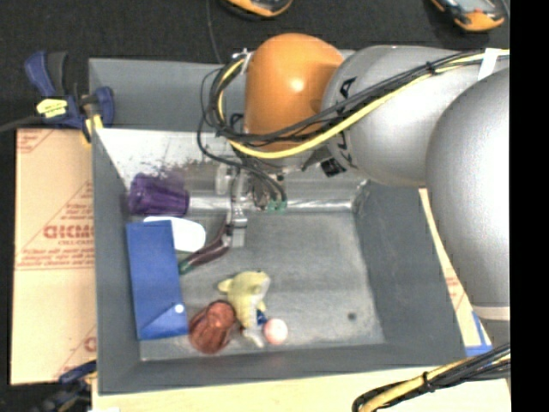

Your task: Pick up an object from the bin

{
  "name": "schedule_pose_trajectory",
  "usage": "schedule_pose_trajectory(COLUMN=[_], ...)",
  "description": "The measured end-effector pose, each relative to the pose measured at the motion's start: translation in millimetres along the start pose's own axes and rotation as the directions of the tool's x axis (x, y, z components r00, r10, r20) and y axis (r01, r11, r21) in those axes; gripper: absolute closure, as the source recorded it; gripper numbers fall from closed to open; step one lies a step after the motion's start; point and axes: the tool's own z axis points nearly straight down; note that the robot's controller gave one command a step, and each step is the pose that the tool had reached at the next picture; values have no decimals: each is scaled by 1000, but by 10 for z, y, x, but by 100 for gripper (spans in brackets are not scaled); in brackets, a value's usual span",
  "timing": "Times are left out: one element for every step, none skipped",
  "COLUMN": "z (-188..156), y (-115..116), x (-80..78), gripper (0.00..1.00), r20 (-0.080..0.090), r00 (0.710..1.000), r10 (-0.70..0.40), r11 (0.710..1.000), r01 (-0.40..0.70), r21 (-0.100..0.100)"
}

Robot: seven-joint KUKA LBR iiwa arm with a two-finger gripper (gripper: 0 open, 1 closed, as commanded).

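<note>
Hand (235, 223) is hovering at the upper end of a slim, dark maroon, green-tipped stick (204, 255) lying mid-left in the grey metal bin (330, 264); whether it is spread or closed I cannot tell. Stick is probably light, stiff and prone to rolling: pinching across its middle is looking safest.

The right half of the bin (330, 260) is bare floor, open from the near edge to the far wall. A purple cup (159, 197), a white lump (187, 233) and a blue box (154, 283) line the left wall. A yellow toy (247, 291), a reddish round thing (212, 327) and a pink ball (275, 331) crowd the near-left corner. The arm (403, 110) overhangs the far edge.
</note>
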Motion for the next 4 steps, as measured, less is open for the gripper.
schedule_pose_trajectory(z=[-50, 251, 642, 769], y=[-6, -135, -162, -362], x=[-9, 251, 538, 637], gripper=[0, 0, 0, 0], r20=[7, 14, 1, 8], r00=[1000, 994, 970, 950], r10=[2, -113, -244, -313], r11=[1000, 994, 970, 950], r01=[-2, 113, 244, 313], r21=[-1, 0, 3, 1])
